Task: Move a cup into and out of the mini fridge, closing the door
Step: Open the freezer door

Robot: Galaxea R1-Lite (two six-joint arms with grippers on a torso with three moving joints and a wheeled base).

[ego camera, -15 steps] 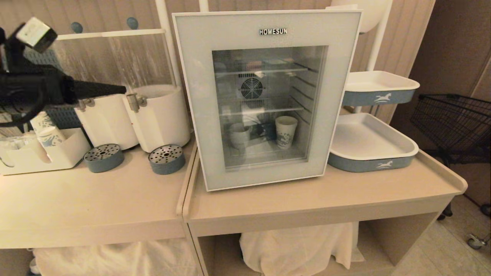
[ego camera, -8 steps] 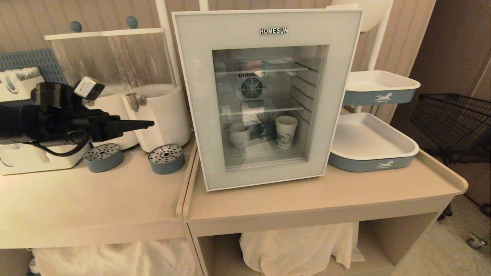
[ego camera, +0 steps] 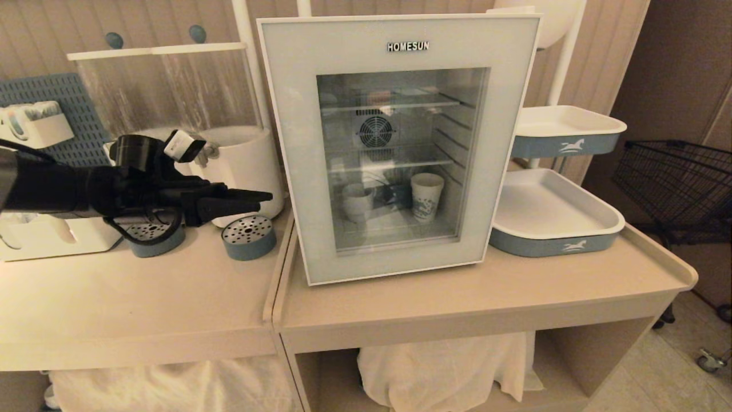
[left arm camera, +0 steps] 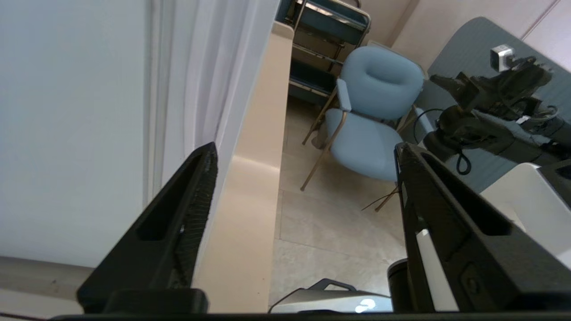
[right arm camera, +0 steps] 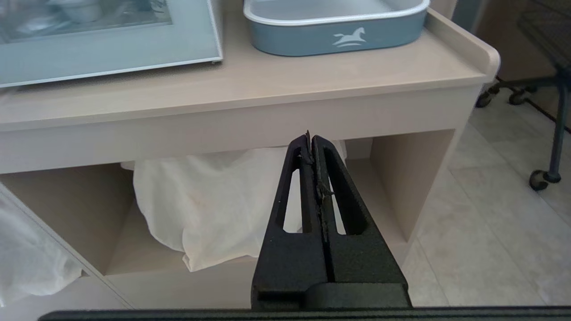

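Note:
The mini fridge [ego camera: 376, 131] stands in the middle of the counter with its door [ego camera: 291, 143] shut. Through the glass, the small white cup [ego camera: 357, 201] sits on the fridge floor, left of a taller blue-patterned paper cup [ego camera: 426, 196]. My left gripper [ego camera: 251, 197] hovers level just left of the fridge, pointing at its side, and touches nothing. In the left wrist view the left gripper [left arm camera: 304, 149] is open and empty, with the fridge's white side wall [left arm camera: 67, 111] beside one finger. My right gripper [right arm camera: 311, 138] is shut, parked low before the counter front.
Two white drink dispensers [ego camera: 240, 166] and blue drip discs [ego camera: 248, 237] stand behind and under the left arm. A cup organiser [ego camera: 34, 234] is at far left. Blue-and-white trays [ego camera: 552, 212] sit right of the fridge, a wire basket [ego camera: 675, 183] beyond. White cloth [ego camera: 446, 366] fills the shelf below.
My left arm has come down from the upper left and reached rightward toward the fridge's side. Its fingers have opened. The fridge, the cups and the right arm have not moved.

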